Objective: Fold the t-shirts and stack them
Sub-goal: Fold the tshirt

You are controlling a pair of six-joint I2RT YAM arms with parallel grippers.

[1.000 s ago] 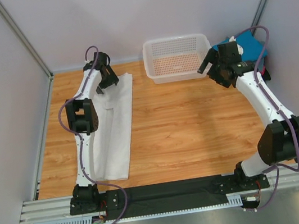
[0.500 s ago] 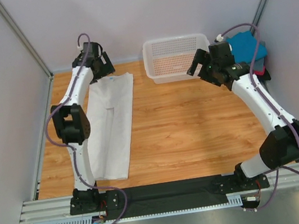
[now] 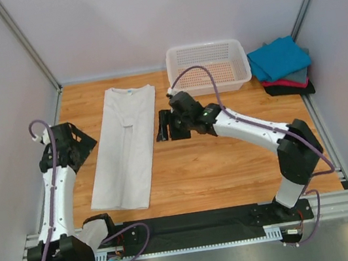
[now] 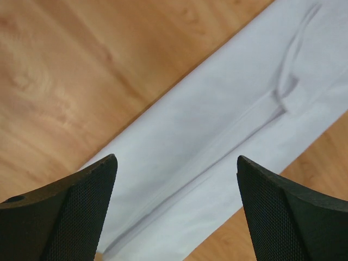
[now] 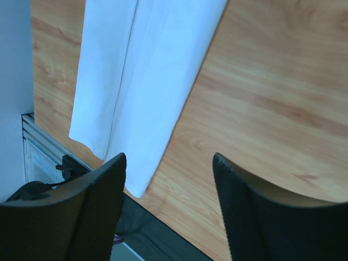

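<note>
A white t-shirt [image 3: 125,146] lies folded into a long strip on the left of the table, its blue neck label at the far end; it also shows in the left wrist view [image 4: 217,136] and the right wrist view [image 5: 147,70]. My left gripper [image 3: 78,144] is open and empty just left of the strip. My right gripper [image 3: 163,126] is open and empty just right of the strip. A stack of folded t-shirts [image 3: 281,66], teal-blue on top with red, grey and black beneath, sits at the far right.
A white mesh basket [image 3: 207,65] stands at the back centre. Grey walls close in the left, back and right. A black base rail [image 3: 195,223] runs along the near edge and shows in the right wrist view [image 5: 163,228].
My left arm has pulled back from the shirt's collar end to the strip's left side. My right arm has swung from beside the stack across the table to the strip's right edge.
</note>
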